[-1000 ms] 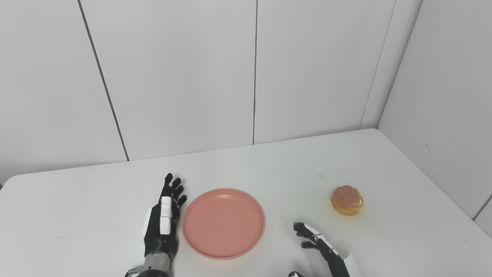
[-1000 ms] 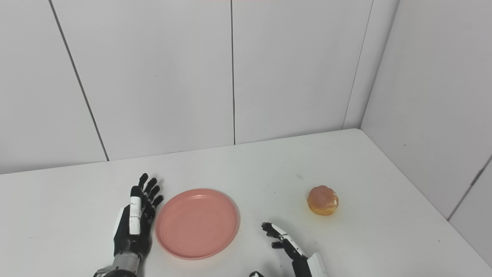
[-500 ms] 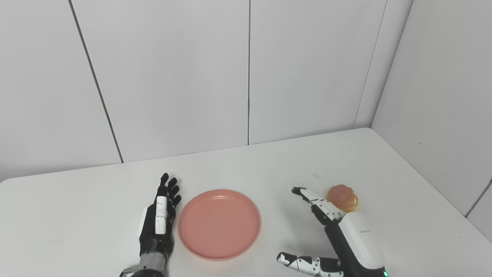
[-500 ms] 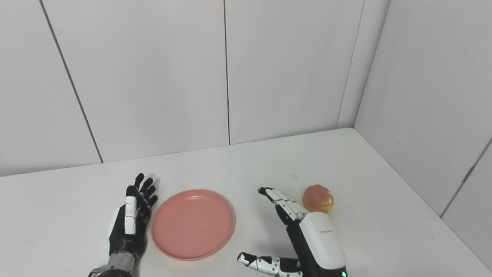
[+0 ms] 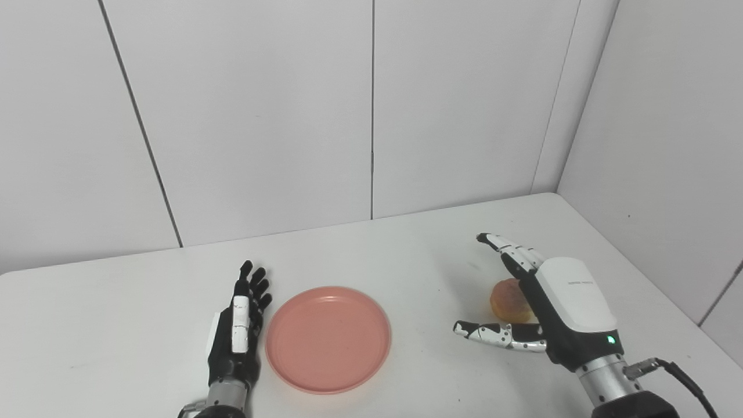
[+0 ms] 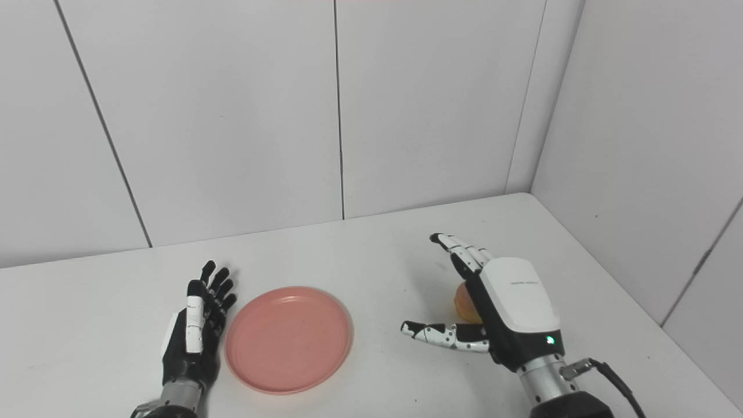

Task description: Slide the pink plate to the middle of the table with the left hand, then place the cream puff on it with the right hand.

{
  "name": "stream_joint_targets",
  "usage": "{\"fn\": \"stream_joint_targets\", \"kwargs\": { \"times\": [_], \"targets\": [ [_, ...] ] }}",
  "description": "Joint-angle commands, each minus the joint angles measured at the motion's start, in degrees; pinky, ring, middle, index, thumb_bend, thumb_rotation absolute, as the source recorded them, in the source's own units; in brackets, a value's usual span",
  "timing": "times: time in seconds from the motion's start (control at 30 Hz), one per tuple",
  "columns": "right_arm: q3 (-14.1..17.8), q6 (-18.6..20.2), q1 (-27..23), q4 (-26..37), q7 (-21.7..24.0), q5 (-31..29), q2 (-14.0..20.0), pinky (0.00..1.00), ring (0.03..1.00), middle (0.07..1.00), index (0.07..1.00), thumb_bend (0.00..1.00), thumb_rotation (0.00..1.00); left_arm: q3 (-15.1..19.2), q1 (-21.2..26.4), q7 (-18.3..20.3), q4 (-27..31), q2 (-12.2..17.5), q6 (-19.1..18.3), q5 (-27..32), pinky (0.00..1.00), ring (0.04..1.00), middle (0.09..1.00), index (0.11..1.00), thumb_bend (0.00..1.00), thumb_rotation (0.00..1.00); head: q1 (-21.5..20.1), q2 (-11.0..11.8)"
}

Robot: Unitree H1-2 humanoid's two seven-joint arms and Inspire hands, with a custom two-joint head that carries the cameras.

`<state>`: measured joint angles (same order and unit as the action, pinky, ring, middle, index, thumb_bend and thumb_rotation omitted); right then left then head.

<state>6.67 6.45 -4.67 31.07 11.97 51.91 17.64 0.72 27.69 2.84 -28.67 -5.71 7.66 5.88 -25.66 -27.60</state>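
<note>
**Right hand spread beside cream puff, pink plate waiting mid-table**

From my remote station I see a white table (image 5: 406,244) set into a corner of plain white panelled walls (image 5: 261,116), dark seams running down between the panels. The worktop's far edge meets the back wall and its right edge runs along the side wall; a rounded far-left corner shows only in the left eye view. A few faint grey marks dot the surface.

The pink plate (image 5: 328,338) lies flat near the front edge, roughly midway between the left and right edges, with nothing on it. My left hand (image 5: 237,339) rests just beside its left rim, fingers stretched out and apart, holding nothing; I cannot tell whether it touches the rim.

The cream puff (image 5: 509,301) sits toward the right edge, well apart from the plate. My right hand (image 5: 551,302) is around it, fingers (image 5: 511,248) reaching past its far side and thumb (image 5: 493,335) pointing toward the plate, spread wide and not closed on it. In the right eye view the hand hides most of the puff, only an orange sliver showing. Both forearms are cut off at the front edge, and a black cable (image 5: 682,380) trails from the right wrist
</note>
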Motion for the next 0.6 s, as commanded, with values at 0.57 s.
{"fn": "stream_joint_targets", "kwargs": {
  "times": [0.57],
  "targets": [
    [1.2, 7.2, -12.0, -7.3, 12.2, 2.5, 12.1, 0.63, 0.830, 0.873, 0.859, 0.99, 0.38, -0.2, -2.9, -1.1, 0.4, -0.7, -4.6, -1.0, 0.99, 0.969, 0.956, 1.000, 0.86, 0.94, 0.9, -0.5]
  ]
}}
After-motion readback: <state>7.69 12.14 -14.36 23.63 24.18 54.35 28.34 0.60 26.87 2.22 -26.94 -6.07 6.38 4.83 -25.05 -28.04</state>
